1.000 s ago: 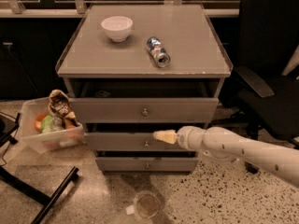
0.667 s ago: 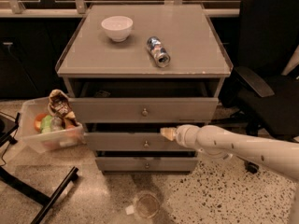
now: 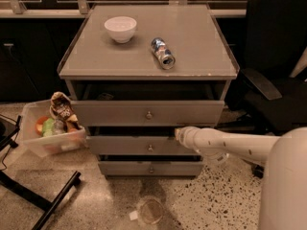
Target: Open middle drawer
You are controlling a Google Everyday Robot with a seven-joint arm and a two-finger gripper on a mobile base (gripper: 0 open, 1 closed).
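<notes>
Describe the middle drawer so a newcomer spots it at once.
Find the grey three-drawer cabinet with a white bowl on top. The middle drawer is its second flat grey front down, carrying one small round metal knob; the arm's tool sits at that front's upper right edge. The front above is taller, the one below smaller and nearest the floor.

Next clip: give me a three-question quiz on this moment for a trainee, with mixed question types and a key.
1. True or false: the gripper rests on the knob of the middle drawer.
2. What lies on its side on the cabinet top? A) bottle B) can C) mug
3. What white thing stands left of the can?

Key:
1. False: the gripper is at the drawer's top edge, right of the knob.
2. B
3. A bowl
</notes>
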